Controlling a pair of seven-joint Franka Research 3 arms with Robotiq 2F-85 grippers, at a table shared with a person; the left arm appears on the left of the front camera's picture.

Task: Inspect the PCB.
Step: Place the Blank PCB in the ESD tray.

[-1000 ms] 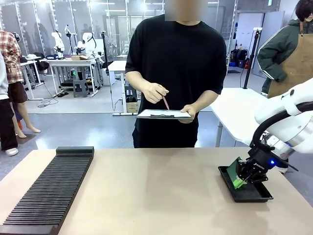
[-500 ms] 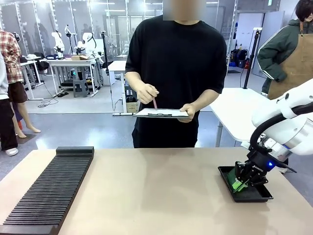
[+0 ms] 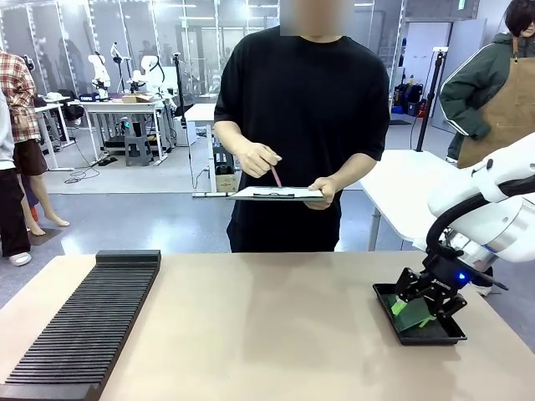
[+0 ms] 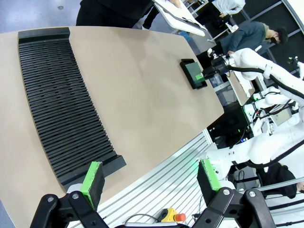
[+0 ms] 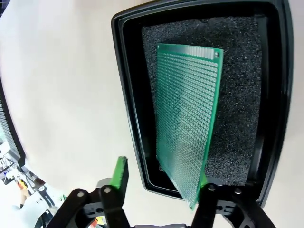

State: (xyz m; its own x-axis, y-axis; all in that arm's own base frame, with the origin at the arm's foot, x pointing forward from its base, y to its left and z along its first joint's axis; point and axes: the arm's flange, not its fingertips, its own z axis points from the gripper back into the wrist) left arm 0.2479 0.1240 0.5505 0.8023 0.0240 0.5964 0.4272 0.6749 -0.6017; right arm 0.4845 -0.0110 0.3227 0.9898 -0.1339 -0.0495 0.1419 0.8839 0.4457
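Bare tabletop (image 3: 267, 326) stretches wide between the ribbed black rack (image 3: 84, 322) and the black tray (image 3: 418, 330).

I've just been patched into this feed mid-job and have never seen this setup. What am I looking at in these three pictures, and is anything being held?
Two white robot arms share a table with a person standing at the far side, who holds a clipboard and a pen.

The front view looks across the table from the robot's side. The other two come from cameras on each wrist, looking along that gripper's fingers.

The right gripper is over a black tray at the table's right end. Its jaws are apart and the green PCB lies in the tray, leaning, one corner by a finger pad.

The left gripper hangs open, holding nothing. A long black ribbed rack lies on the left.
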